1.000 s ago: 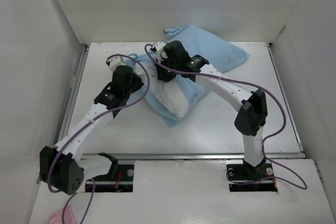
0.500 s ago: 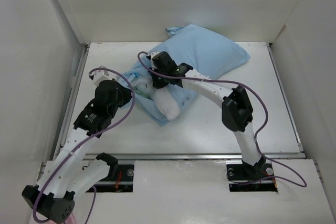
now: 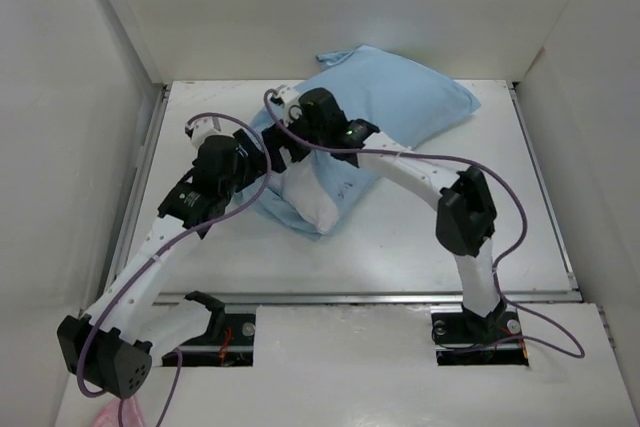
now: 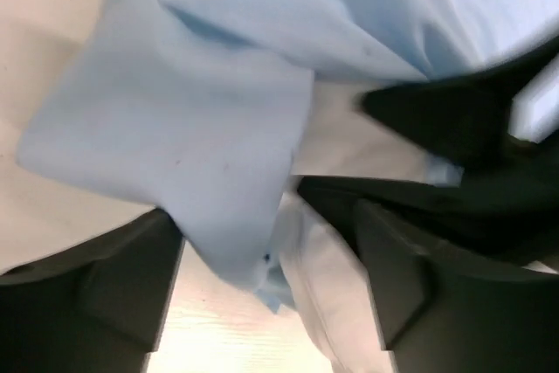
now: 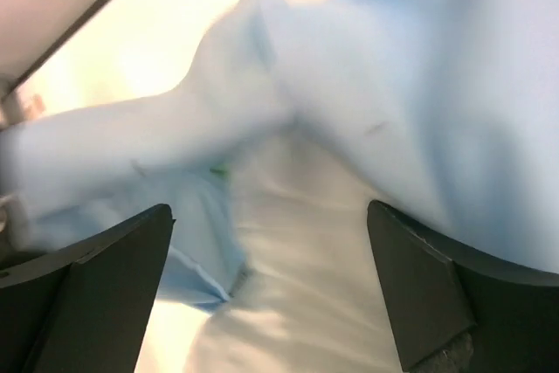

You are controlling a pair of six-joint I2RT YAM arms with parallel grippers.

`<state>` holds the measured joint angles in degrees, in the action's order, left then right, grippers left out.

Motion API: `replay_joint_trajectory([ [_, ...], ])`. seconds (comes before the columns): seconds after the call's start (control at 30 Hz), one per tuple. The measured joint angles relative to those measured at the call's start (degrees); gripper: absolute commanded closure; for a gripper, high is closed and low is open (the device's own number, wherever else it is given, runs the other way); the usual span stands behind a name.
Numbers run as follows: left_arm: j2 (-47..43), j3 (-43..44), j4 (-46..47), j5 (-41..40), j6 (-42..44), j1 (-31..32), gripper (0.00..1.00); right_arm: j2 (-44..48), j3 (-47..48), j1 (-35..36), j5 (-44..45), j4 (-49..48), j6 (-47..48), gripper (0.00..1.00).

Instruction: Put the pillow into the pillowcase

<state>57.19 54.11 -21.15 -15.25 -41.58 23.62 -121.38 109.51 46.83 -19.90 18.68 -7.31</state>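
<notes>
We see the pillow (image 3: 312, 205) mostly inside the pillowcase (image 3: 400, 97) on the table (image 3: 420, 237), one white corner poking out. Our left gripper (image 4: 266, 242) and right gripper (image 5: 271, 216) gape, holding nothing. Soft, floppy cloth: we'd pinch the hem

No words, numbers or signs can be read. None are seen on the pillowcase (image 5: 437, 85) ahead of the right pincer (image 5: 269, 209) or on the pillow (image 5: 297, 321) below it.
</notes>
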Motion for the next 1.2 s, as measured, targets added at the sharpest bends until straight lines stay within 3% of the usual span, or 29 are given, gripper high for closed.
replay_joint_trajectory([
  [0.03,0.3,0.9,-1.1,0.1,-0.1,-0.3,0.12,2.5,-1.5,-0.7,1.0,0.2,0.5,0.01],
  [0.13,1.9,2.9,-1.0,-1.4,-0.7,-1.2,0.01,12.8,-5.4,-2.2,3.4,2.1,3.5,0.01],
  [0.27,2.1,2.8,-1.0,-2.3,-1.2,-2.1,0.01,26.9,-7.3,-0.9,8.6,4.0,6.0,0.01],
  [0.4,-1.4,-1.0,-0.6,1.6,-1.6,-2.1,0.01,34.1,-8.2,0.0,15.6,4.7,6.2,0.01],
  [0.53,-7.2,-10.4,1.3,8.6,-2.3,-2.1,0.05,31.6,-9.4,-5.1,19.8,7.4,4.8,0.01],
  [0.67,-6.6,-16.6,4.1,14.9,-3.6,-0.9,0.09,18.1,-7.1,-14.1,22.3,9.5,3.3,0.01],
  [0.77,-2.2,-16.9,9.3,18.2,-3.9,0.2,0.16,6.6,-5.3,-19.6,21.6,11.5,2.0,0.02],
  [0.87,6.0,-14.3,13.5,19.4,-3.6,0.4,0.27,2.8,-5.9,-21.7,19.0,10.9,1.2,0.04],
  [1.03,24.3,0.0,12.4,19.6,0.4,0.0,0.37,13.5,-18.8,-21.3,15.6,3.7,0.6,0.07],
  [1.2,36.9,13.9,9.4,21.2,4.8,-2.4,0.37,24.2,-34.0,-19.8,15.3,-0.3,-2.0,0.07],
])
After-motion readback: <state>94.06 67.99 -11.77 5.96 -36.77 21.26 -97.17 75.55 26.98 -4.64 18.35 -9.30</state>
